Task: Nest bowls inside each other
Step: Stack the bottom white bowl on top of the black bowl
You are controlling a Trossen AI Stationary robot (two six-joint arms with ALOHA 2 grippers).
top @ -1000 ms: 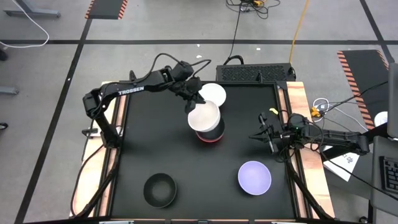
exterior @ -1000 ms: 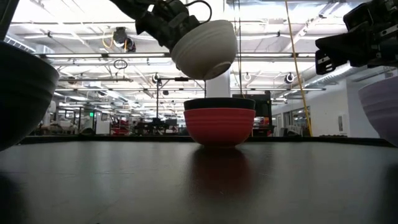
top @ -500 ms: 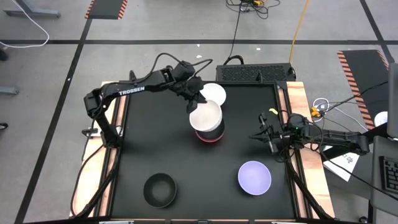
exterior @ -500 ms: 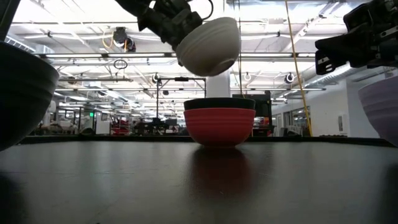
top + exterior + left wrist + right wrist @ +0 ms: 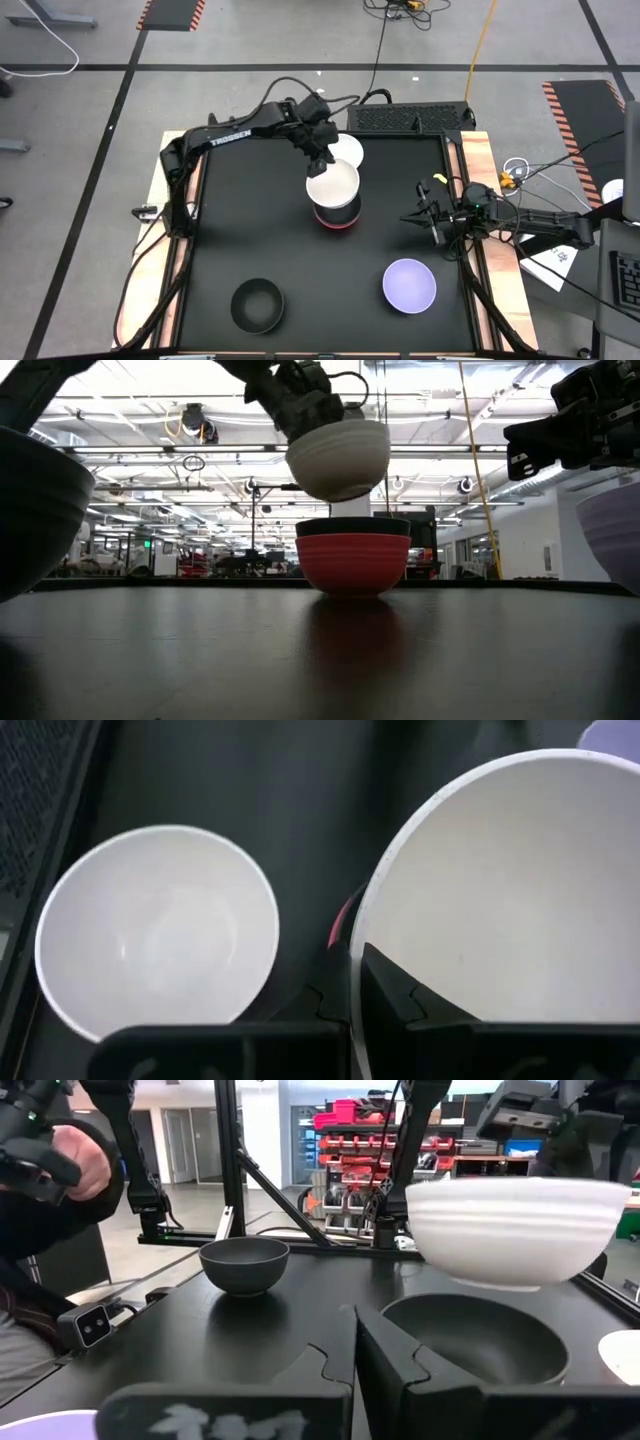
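Observation:
My left gripper (image 5: pixel 322 162) is shut on a white bowl (image 5: pixel 333 184), which hangs in the air over a black bowl (image 5: pixel 352 526) nested in a red bowl (image 5: pixel 352 563) at the table's middle. A second white bowl (image 5: pixel 345 150) sits on its base just beyond, toward the far edge. Another black bowl (image 5: pixel 257 304) stands near the front left, and a pale lavender bowl (image 5: pixel 409 284) near the front right. My right gripper (image 5: pixel 424 215) waits shut by the right edge, touching nothing. My left gripper has the white bowl by its rim (image 5: pixel 362 935), on the side toward the table's far-left. One finger (image 5: pixel 405 992) is inside the bowl and the other outside the wall. The fingers come slanting down from above. The bowl is lifted clear, about level, mouth up.
A black perforated box (image 5: pixel 410 117) lies along the far edge. Wooden rails border the dark mat on the left (image 5: pixel 160 250) and right (image 5: pixel 490 250). A person's hand (image 5: pixel 85 1160) shows beyond the table in the right wrist view. Bare mat lies between the front bowls.
My left gripper has moved a little toward the right and down, turning as the arm swung. The white bowl, tilted a second ago, now hangs about level and lower, more squarely over the black-and-red stack.

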